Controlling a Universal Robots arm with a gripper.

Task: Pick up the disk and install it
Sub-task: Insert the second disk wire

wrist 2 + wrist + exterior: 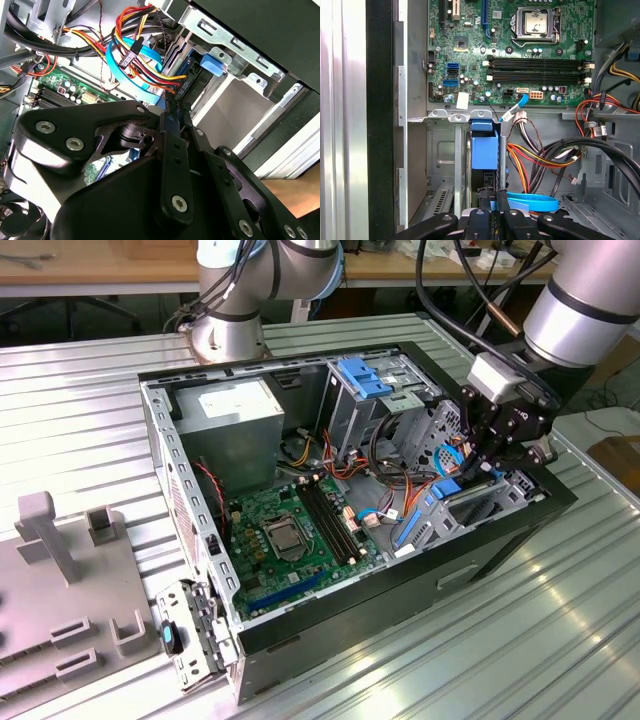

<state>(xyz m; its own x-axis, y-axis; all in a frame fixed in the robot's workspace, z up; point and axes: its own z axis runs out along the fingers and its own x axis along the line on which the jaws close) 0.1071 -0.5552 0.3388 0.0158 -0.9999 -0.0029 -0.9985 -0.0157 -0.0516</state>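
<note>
Disk (pixel 484 152), one flat rectangle in a smooth blue plastic frame, stands on edge in the metal bay (pixel 478 502) at the case's (pixel 300 630) right in the exterior view. One black tool (pixel 490 196) sits directly over it, its two narrow fingers (pixel 175 150) closed on the disk's upper edge. One green motherboard (pixel 290 530) lies flat left of the bay. One ribbed metal surface (pixel 480 640) carries the case.
</note>
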